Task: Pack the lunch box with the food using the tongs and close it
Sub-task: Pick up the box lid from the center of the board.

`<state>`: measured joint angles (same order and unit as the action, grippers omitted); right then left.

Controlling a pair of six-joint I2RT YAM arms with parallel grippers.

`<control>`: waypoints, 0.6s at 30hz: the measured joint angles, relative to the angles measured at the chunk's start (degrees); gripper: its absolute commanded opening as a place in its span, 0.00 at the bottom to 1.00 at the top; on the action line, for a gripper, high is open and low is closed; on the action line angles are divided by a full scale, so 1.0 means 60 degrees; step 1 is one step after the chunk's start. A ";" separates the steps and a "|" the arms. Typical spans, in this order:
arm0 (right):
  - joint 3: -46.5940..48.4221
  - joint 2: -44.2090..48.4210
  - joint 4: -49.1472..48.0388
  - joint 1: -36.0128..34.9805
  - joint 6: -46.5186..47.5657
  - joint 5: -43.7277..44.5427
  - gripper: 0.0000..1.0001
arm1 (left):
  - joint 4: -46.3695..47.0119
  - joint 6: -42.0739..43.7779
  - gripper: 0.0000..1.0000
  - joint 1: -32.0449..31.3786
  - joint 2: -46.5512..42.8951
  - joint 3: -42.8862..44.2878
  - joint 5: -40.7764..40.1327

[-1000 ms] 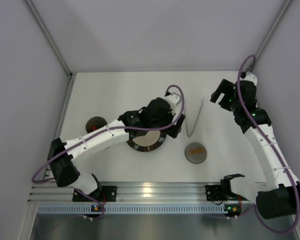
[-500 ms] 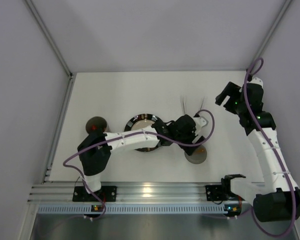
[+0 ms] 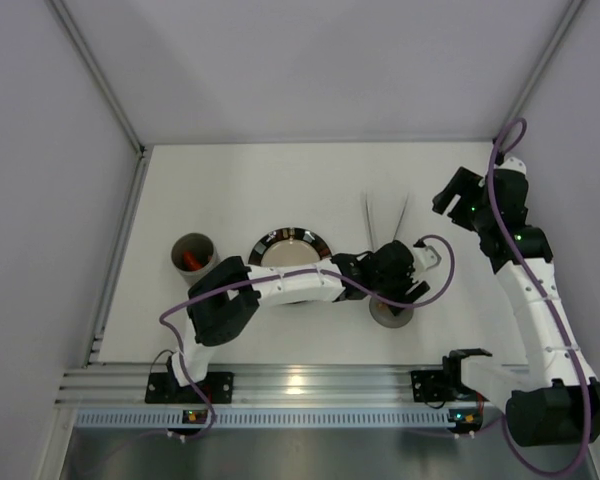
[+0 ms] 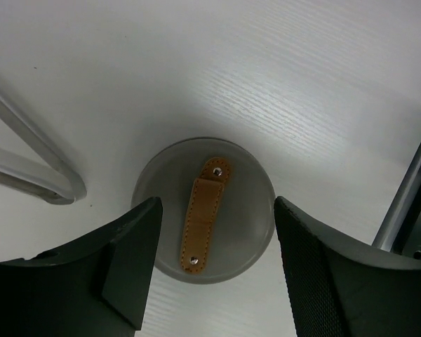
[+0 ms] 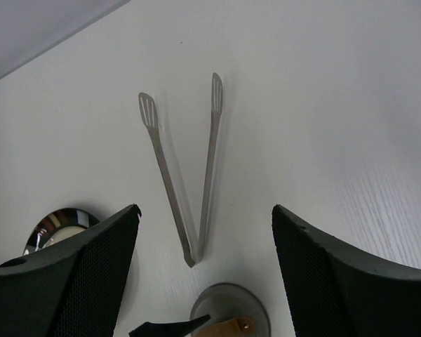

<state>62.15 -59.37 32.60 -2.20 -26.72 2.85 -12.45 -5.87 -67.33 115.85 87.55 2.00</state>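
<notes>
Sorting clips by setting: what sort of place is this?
Probably a robot test bench, not a kitchen: a white table walled by plain grey panels, with two arms bolted to a metal rail.

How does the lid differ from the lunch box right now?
The lid lies flat right of the plate, under the left tool; the lunch box stands upright left of the plate. The lid is a low disc with an orange-brown strap; the lunch box is a taller open can with something red inside. Both are round and grey.

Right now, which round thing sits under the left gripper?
The grey lid with the orange-brown strap handle; the plate and lunch box lie further left.
</notes>
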 measured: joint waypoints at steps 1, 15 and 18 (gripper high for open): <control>-0.0033 0.0026 -0.0007 0.0018 0.0018 -0.0004 0.75 | 0.0004 0.0025 0.68 -0.0044 0.0109 0.0062 -0.0022; -0.0310 0.0109 0.0018 0.0040 0.0098 -0.0131 0.73 | -0.0044 0.0295 0.51 -0.0277 0.0776 0.0273 -0.0794; -0.0346 0.0124 0.0000 0.0040 0.0106 -0.0171 0.73 | -0.0040 0.0299 0.51 -0.0277 0.0783 0.0273 -0.0874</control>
<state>60.07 -58.63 32.60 -1.96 -26.09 1.83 -12.69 -4.08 -68.99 120.55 89.19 -3.25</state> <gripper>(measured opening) 0.737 0.514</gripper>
